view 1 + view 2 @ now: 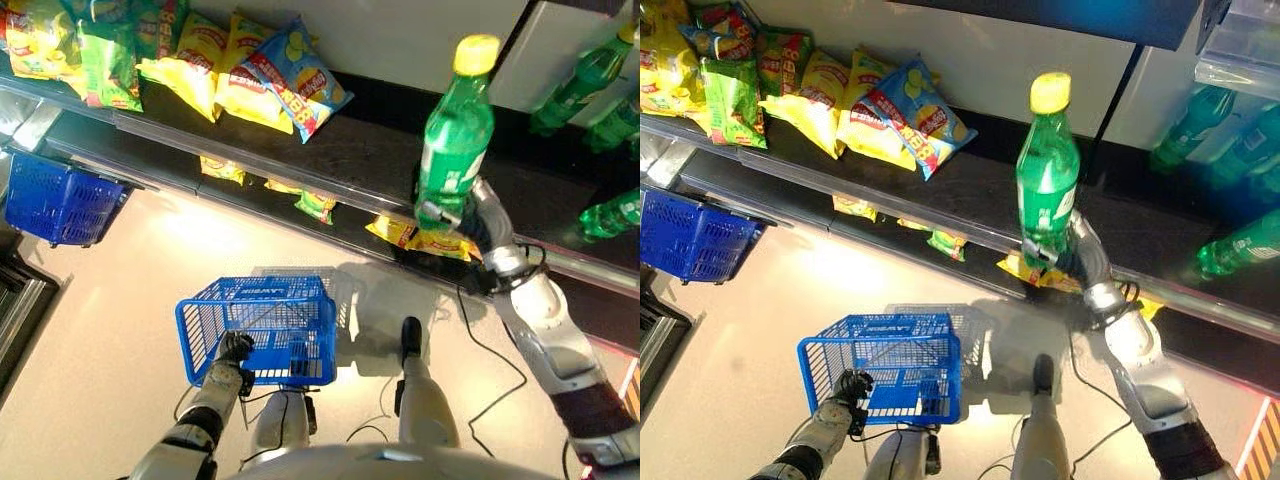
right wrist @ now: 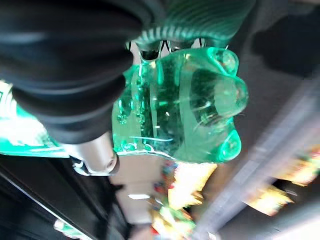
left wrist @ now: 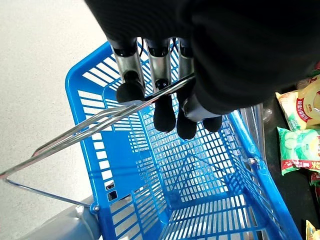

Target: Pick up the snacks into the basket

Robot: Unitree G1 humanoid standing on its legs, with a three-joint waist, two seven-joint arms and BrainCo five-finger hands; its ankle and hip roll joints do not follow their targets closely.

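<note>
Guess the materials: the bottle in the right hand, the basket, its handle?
Green bottle: likely clear tinted plastic; light passes through its base. Blue basket: moulded plastic lattice, glossy. Handle: looks like bare metal wire, shiny.

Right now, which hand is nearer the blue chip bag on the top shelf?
Right. The right hand, fingers curled round the green bottle, is raised to shelf height beside the blue chip bag. The left hand hangs low, gripping the basket handle, well below the shelf.

No print on any package reads clearly.
</note>
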